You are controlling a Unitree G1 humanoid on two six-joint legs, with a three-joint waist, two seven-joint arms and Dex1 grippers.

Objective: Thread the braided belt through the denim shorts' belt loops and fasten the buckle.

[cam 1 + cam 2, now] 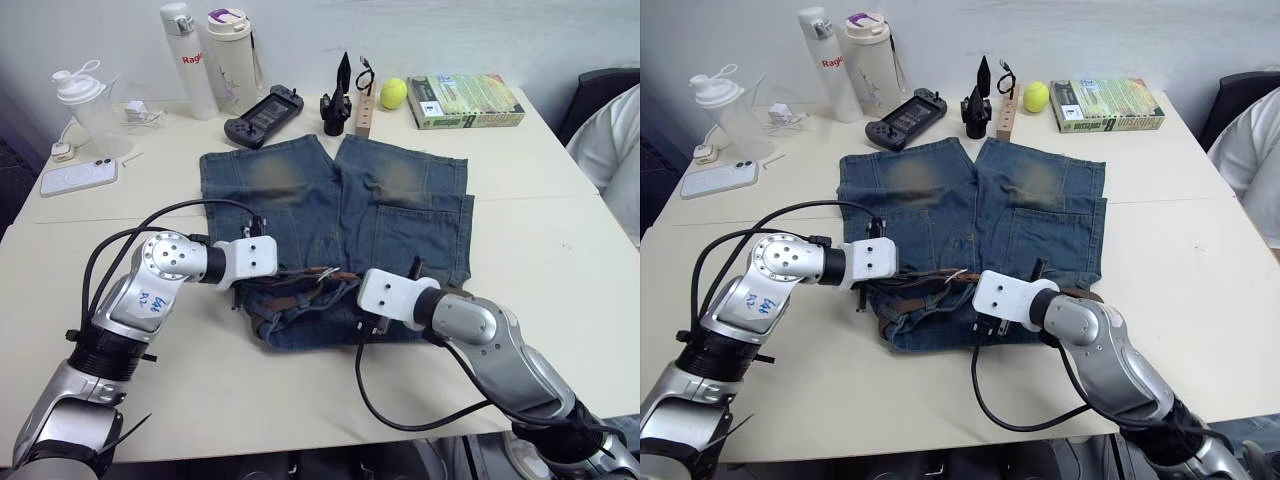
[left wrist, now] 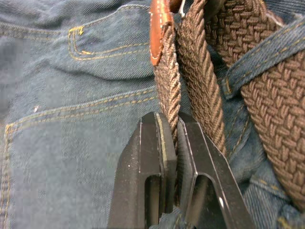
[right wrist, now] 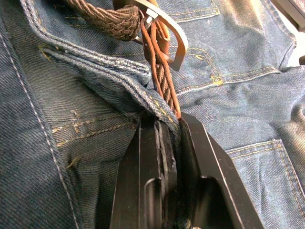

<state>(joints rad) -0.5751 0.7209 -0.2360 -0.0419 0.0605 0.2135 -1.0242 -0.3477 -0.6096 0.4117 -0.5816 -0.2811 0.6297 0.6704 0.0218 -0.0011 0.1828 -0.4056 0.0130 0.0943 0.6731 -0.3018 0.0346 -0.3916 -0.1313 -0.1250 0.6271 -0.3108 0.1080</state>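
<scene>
The denim shorts lie flat on the table, with the waistband nearest me. The braided belt runs along that waistband and passes under a belt loop. My left gripper is shut on one strand of the belt, near its tan leather tip. At the middle of the waistband, my right gripper is shut on the leather-edged belt end together with a bunched fold of waistband denim. The silver buckle sits just beyond its fingers, with the strap running through it.
Two bottles, a shaker, a phone, a game controller, a wooden block, a tennis ball and a book line the far edge. A person's sleeve shows at the right.
</scene>
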